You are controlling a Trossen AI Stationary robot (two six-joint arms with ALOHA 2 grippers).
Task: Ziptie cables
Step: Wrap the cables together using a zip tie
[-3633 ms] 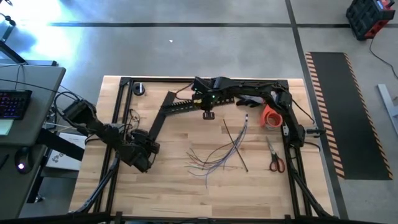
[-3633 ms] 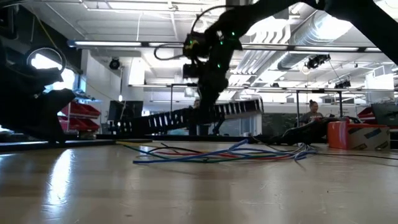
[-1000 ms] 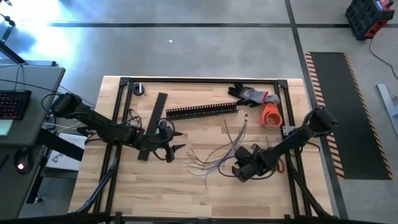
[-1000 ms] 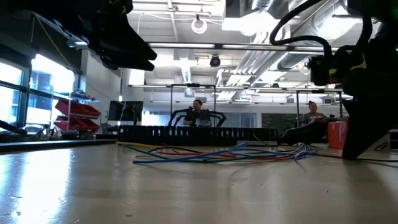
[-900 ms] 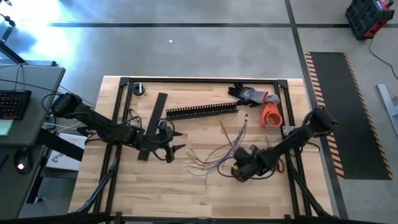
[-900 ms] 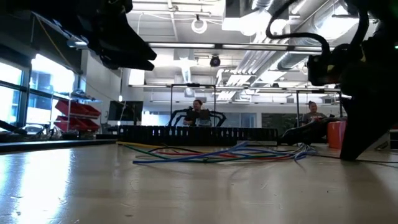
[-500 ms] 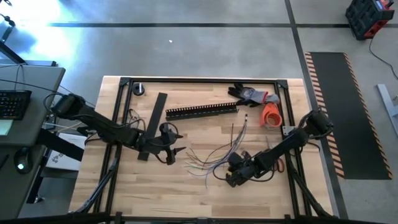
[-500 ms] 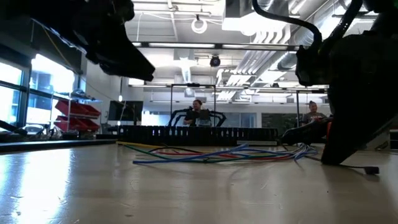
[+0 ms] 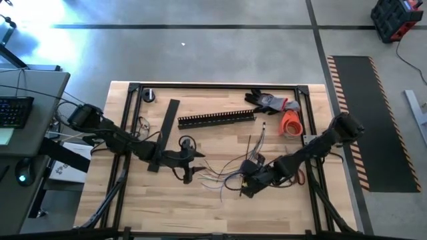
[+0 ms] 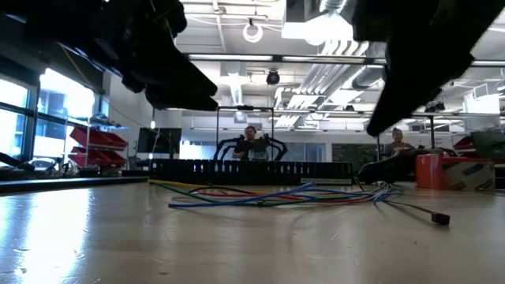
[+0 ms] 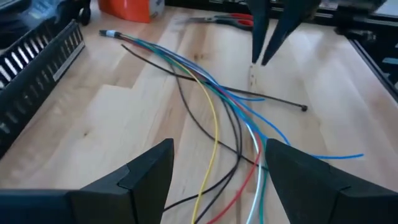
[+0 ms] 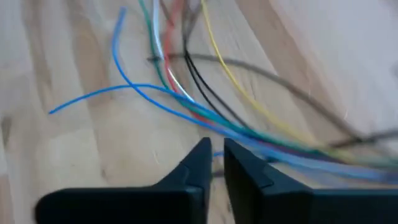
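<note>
The cables lie fanned out loose on the wooden table, a little toward 5 o'clock from table centre in the high view; yellow, blue, red, green, white and black strands show in the left wrist view. The ziptie is a thin dark strip lying across the bundle, its small head end resting on bare wood; in the low view its head sits at the 3 o'clock end of the wires.

The right gripper is at the 3 o'clock end of the bundle, low over the wires; its fingers are nearly pressed together with only a thin gap, nothing visibly pinched. The left gripper is at the 9 o'clock end of the bundle, fingers spread wide, holding nothing.

Outward: black slotted channel at 12 o'clock of the cables, flat black cover strip at 10 o'clock, orange tape roll and a glove at 1–2 o'clock, red-handled scissors near the right arm. People sit in the room behind.
</note>
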